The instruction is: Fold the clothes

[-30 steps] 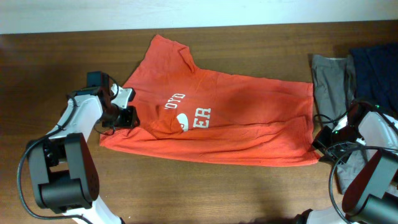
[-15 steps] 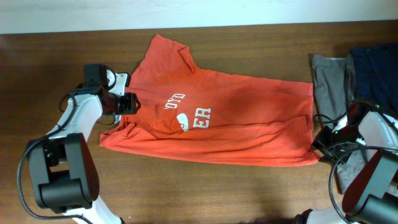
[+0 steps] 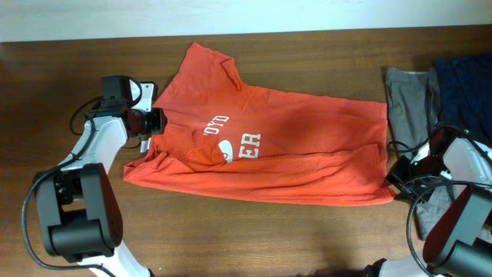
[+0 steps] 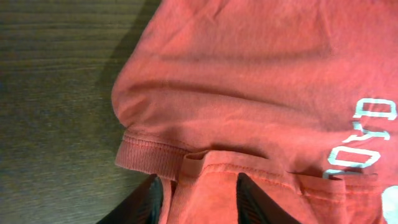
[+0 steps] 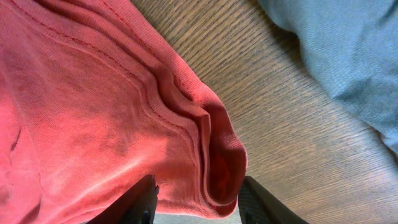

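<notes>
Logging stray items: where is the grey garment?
Overhead view: the grey garment lies at the far right, between the orange T-shirt and a dark blue garment.

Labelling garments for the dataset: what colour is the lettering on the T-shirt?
White lettering on the orange-red T-shirt; shows best in the overhead view.

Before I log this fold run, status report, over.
Left gripper, right gripper: straddling shirt, grip unclear. Shirt mostly flat, fold unfinished. Grey cloth beside its right edge.

Matt cotton T-shirt (image 3: 292, 146), grained wood table (image 3: 231, 238)
</notes>
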Robot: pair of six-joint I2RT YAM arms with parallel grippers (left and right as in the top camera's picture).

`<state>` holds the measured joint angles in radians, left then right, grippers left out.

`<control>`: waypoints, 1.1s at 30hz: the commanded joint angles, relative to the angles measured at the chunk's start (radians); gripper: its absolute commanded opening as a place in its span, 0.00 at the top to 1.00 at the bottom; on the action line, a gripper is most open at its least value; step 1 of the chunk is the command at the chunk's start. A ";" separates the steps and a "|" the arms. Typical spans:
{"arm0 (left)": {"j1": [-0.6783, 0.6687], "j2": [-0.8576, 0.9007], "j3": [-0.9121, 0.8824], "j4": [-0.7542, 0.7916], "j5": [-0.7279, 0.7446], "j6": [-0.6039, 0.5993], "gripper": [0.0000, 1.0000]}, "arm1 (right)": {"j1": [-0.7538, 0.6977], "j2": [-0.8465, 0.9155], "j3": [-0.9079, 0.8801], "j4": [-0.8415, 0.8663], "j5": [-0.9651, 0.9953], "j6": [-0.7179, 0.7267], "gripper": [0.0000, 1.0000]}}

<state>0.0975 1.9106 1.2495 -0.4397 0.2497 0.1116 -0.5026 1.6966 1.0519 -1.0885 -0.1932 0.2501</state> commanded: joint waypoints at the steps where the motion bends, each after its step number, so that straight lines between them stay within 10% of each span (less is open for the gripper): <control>1: 0.002 0.040 0.018 0.006 -0.002 0.002 0.63 | -0.006 -0.016 0.016 -0.001 -0.006 -0.010 0.53; 25: 0.002 0.069 0.019 0.051 0.024 0.002 0.79 | -0.006 -0.016 0.016 0.000 -0.006 -0.010 0.52; 33: 0.001 0.068 0.019 0.051 0.024 0.002 1.00 | -0.006 -0.016 0.016 -0.001 -0.006 -0.010 0.52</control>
<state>0.0975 1.9717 1.2495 -0.3920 0.2573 0.1097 -0.5026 1.6966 1.0519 -1.0885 -0.1932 0.2489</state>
